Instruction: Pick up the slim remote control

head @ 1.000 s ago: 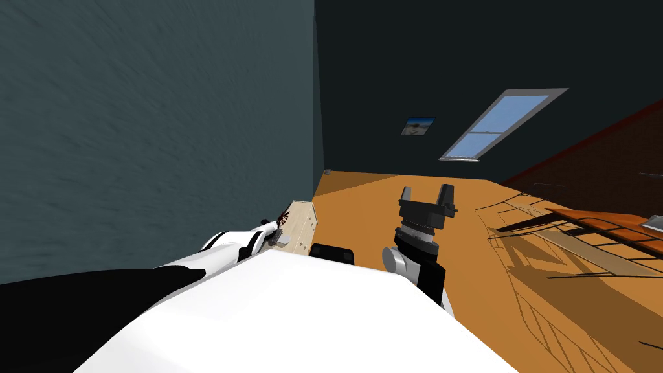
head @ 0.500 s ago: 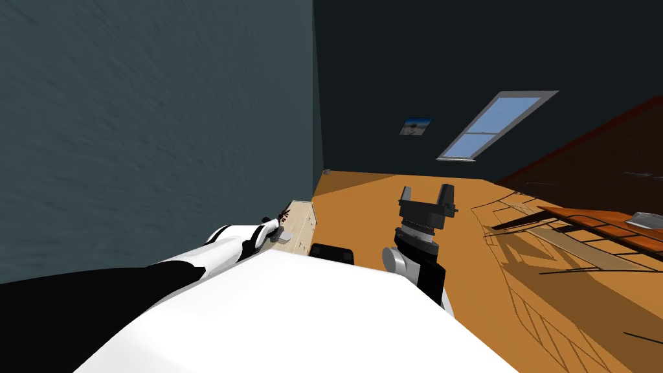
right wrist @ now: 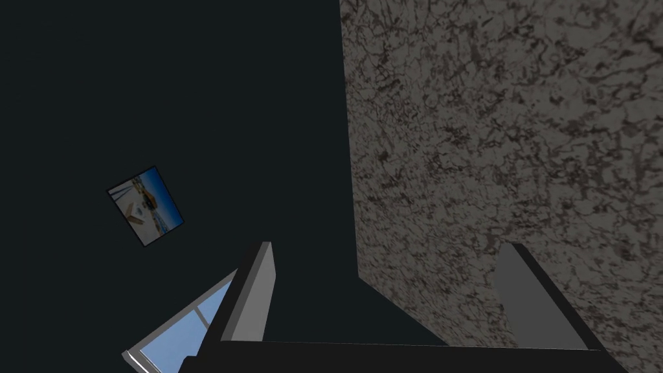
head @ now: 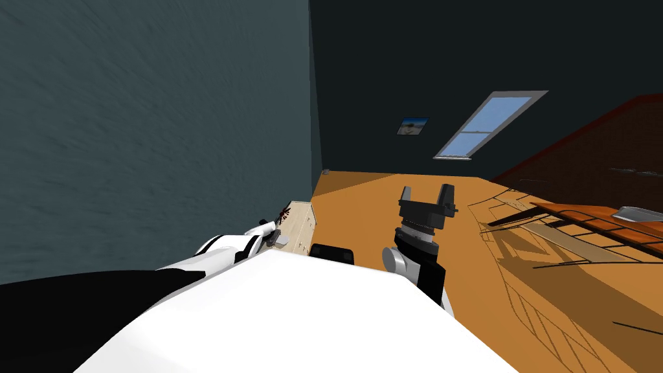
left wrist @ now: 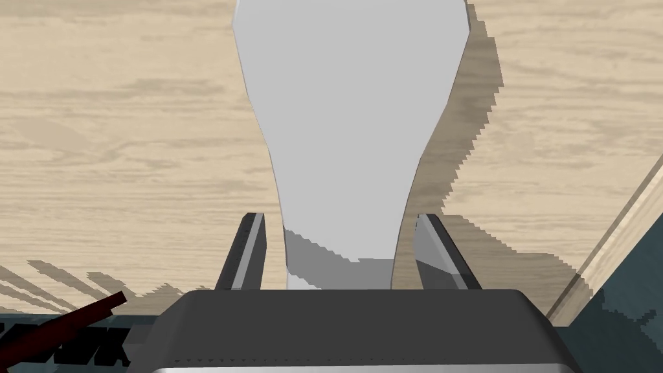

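Observation:
The slim remote control [left wrist: 349, 129] is plain light grey, broad at its far end and narrow near my hand. In the left wrist view it runs out from between my left gripper's [left wrist: 340, 220] fingers, which are open around its narrow end. It casts a shadow to one side on the pale wooden top [left wrist: 116, 149] beneath. In the head view my left gripper [head: 280, 237] is over the near end of a low light-wood dresser [head: 303, 217] against the blue-grey wall. My right gripper [head: 425, 192] is raised in front of me, open and holding nothing.
A dark red twiggy thing [head: 283, 214] stands on the dresser just beyond my left hand, and one dark red stem [left wrist: 65, 317] shows beside the gripper body. The wall runs close along the dresser's left. Orange floor [head: 362, 207] spreads to the right, with a red-brown slatted frame [head: 583, 220] further right.
The head view has swung slightly, so the window and the slatted frame have slid left. My left forearm rose a little and came back. The remote stays between the left fingers.

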Available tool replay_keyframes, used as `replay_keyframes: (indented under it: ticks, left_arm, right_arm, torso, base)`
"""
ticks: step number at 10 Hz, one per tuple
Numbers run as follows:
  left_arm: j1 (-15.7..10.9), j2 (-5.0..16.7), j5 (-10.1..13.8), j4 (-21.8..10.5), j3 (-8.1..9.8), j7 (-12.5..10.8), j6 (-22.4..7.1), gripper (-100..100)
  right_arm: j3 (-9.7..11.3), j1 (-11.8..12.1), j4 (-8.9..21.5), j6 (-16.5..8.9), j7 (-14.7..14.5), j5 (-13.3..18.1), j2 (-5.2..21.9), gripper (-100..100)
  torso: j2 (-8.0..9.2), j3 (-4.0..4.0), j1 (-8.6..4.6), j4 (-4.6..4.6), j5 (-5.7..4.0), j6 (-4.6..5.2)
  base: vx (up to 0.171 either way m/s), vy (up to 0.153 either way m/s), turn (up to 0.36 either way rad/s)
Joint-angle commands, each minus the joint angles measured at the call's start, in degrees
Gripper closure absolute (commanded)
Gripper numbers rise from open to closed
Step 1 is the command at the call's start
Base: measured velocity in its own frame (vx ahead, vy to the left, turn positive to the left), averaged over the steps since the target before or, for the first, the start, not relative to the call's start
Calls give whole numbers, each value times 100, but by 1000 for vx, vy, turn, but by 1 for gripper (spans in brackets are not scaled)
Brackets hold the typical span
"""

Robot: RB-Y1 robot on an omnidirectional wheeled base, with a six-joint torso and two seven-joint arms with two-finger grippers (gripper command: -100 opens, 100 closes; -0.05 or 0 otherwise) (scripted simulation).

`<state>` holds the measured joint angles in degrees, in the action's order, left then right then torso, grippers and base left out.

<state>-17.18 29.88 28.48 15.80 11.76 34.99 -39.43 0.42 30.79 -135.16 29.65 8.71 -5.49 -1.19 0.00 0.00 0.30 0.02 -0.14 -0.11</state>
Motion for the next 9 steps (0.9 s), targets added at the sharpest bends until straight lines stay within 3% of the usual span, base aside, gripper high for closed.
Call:
replay_keyframes:
  ticks: [1,2,4,9]
  left_arm:
    - [212,-20,-42,286,-50,-187,-177,100]
    - [212,-20,-42,455,-50,-187,-177,100]
    - [212,-20,-42,476,-50,-187,-177,100]
    - [655,51,8,1273,-209,-635,-609,100]
  right_arm:
    - [0,0,0,0,0,0,0,0]
    - [0,0,0,0,0,0,0,0]
    - [0,1,0,0,0,0,0,0]
    - [0,0,0,0,0,0,0,0]
  torso:
    - [0,0,0,0,0,0]
    - [1,-2,0,-4,1,-5]
    - [-5,-1,1,2,1,-1]
    - [2,4,-3,7,-10,0]
  base:
    - [-16,1,-35]
    - [-10,1,16]
    - [-2,-1,6]
    - [-15,-1,-48]
